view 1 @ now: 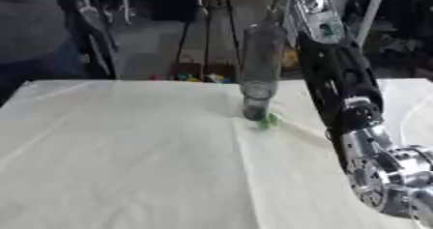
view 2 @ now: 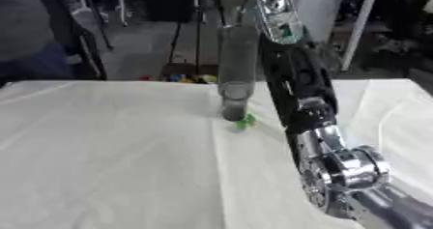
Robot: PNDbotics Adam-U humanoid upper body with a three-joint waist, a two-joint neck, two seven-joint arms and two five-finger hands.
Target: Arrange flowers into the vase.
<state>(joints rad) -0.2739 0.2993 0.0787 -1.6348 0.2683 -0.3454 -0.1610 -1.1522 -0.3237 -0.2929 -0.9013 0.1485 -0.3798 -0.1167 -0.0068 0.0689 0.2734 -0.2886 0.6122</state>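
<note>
The vase [view 1: 260,66] is see-through and grey. A small bright green bit [view 1: 268,121] lies at its foot. The table [view 1: 118,146] is covered in plain cream-white cloth. The robot's right arm [view 2: 309,93] is black with shiny silver joints. The floor [view 1: 156,39] behind is grey.

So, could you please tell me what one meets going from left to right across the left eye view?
Bare white tablecloth → tall clear vase → small green piece at its base → the robot's right arm, reaching up past the vase.
</note>
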